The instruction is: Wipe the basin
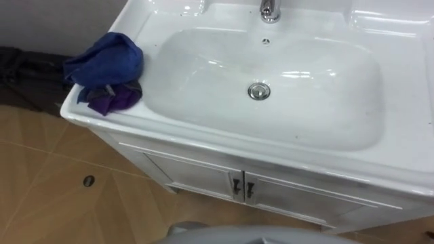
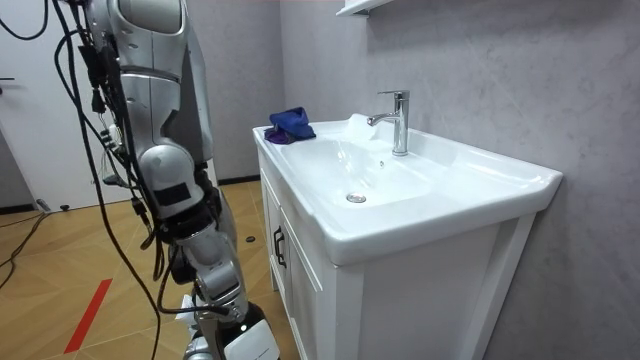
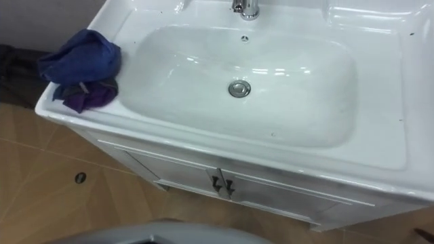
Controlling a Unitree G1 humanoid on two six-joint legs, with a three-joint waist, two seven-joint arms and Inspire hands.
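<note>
**Q:** Hand status, and where is the task's thing?
**A:** Cannot tell for either hand. The basin (image 1: 203,74) sits in the white cabinet, directly below the head camera. A blue cloth (image 1: 105,57) lies bunched on its left front corner, over a purple cloth (image 1: 112,100), just beside the edge.

**Q:** Failure modes?
**A:** A clumsy reach may push the bundle off the corner onto the floor (image 1: 41,190), or lift both cloths together. A wide stroke may strike the tap (image 1: 270,9).

**Q:** Inventory?
**A:** Basin, one. Drain (image 1: 258,91), one. Tap, one. Cloths, apparently two. Cabinet doors (image 1: 196,173), two.
</note>
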